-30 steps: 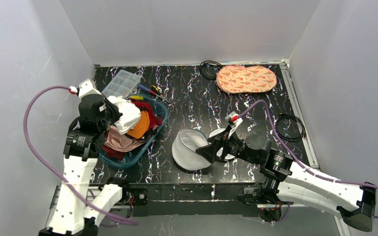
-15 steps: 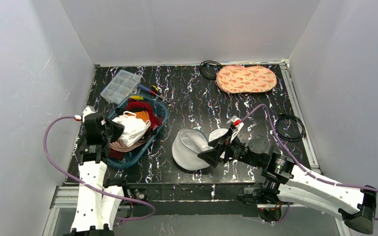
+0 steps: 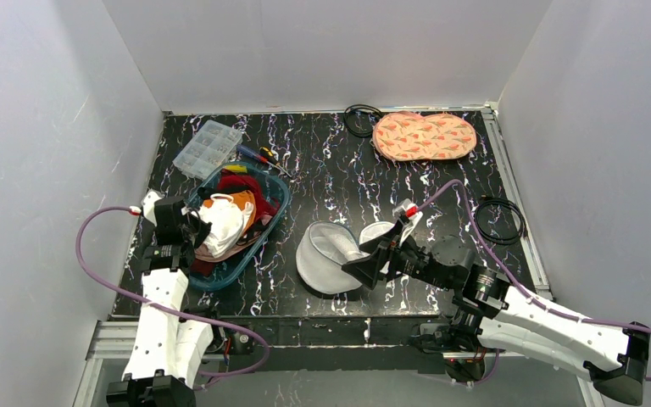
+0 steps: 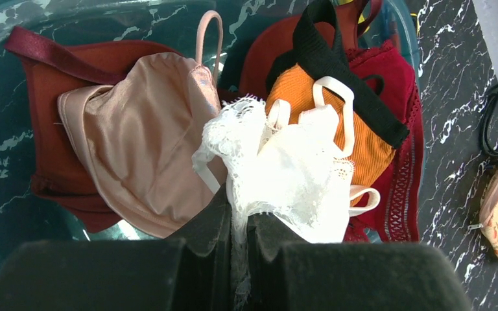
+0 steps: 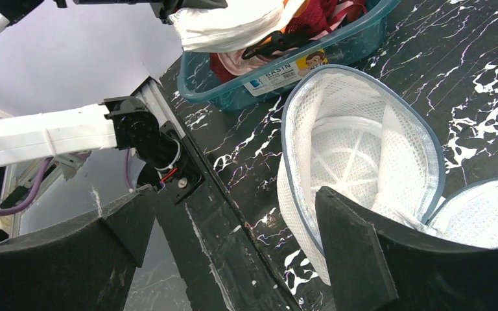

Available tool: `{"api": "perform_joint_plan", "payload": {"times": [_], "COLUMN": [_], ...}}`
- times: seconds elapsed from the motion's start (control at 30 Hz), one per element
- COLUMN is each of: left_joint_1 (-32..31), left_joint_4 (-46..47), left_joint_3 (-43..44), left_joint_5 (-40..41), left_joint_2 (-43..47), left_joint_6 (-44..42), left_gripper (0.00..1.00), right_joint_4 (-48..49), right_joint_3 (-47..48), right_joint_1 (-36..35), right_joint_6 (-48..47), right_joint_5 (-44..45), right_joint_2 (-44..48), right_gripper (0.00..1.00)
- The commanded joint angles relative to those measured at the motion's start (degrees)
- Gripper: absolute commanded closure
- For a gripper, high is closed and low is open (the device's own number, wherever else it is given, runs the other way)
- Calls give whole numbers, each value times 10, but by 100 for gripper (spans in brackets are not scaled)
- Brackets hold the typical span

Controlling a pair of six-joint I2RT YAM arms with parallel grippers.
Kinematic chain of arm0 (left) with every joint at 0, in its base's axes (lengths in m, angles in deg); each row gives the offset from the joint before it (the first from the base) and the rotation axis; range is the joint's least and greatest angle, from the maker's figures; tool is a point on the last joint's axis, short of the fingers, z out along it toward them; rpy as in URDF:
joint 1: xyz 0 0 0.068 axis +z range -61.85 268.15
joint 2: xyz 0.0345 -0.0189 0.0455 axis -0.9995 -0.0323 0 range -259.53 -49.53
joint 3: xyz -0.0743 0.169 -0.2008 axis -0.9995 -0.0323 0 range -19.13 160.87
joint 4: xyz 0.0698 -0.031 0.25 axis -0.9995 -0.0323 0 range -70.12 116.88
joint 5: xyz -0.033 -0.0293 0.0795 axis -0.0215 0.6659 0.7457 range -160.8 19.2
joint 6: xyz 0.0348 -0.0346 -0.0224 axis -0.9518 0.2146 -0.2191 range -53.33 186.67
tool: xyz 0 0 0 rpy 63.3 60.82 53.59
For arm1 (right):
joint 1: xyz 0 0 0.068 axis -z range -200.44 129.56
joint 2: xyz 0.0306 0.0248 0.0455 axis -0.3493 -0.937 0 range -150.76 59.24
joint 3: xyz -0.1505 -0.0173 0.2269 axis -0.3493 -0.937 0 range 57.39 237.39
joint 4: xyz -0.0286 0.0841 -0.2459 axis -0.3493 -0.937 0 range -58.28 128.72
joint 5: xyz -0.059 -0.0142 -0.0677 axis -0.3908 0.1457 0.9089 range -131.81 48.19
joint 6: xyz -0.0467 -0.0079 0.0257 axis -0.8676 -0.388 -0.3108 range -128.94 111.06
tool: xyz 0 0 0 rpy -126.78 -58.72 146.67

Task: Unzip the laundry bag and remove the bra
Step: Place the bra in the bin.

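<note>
The white mesh laundry bag (image 3: 326,254) stands upright mid-table, unzipped, its round lid flap (image 3: 381,233) folded back. In the right wrist view the laundry bag (image 5: 363,142) shows only mesh inside. My right gripper (image 3: 364,264) is open beside the bag's rim, one finger just in front of the opening; the right gripper (image 5: 233,194) holds nothing. My left gripper (image 3: 193,229) is shut on a white lace bra (image 3: 223,225) that rests on the clothes in the blue basin (image 3: 275,216). In the left wrist view the left gripper (image 4: 238,217) pinches the bra's (image 4: 292,175) lace edge.
The basin (image 4: 0,214) also holds a beige bra (image 4: 136,136), an orange garment (image 4: 363,136) and red ones. A clear organiser box (image 3: 208,144) and screwdrivers (image 3: 258,154) lie behind it. A patterned pouch (image 3: 424,136) and black cables (image 3: 498,220) are at the back right.
My left arm has come down and toward the near edge, lowering the white bra from above the basin onto the clothes in it. The right arm shifted only slightly.
</note>
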Motion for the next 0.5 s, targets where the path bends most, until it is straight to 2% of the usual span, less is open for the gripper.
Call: {"api": "perform_joint_plan", "payload": {"times": [0.0,0.27,0.47], "left_joint_1": [8,12,12], "left_joint_4": [50,-4,-49], "left_joint_3": [-17,-5,18], "left_joint_5": [2,12,22], "left_joint_2": [-4,-21,5], "left_joint_6": [-18,10,8], "left_gripper": [100,98,67], "right_joint_4": [10,7,11], "right_joint_3": [-9,-13,-16], "right_joint_1": [1,1,1], "right_joint_6": [-8,-8,-9], "right_joint_5": [7,7,7], "right_joint_2": [11,9,5], "right_gripper": [1,1,1]}}
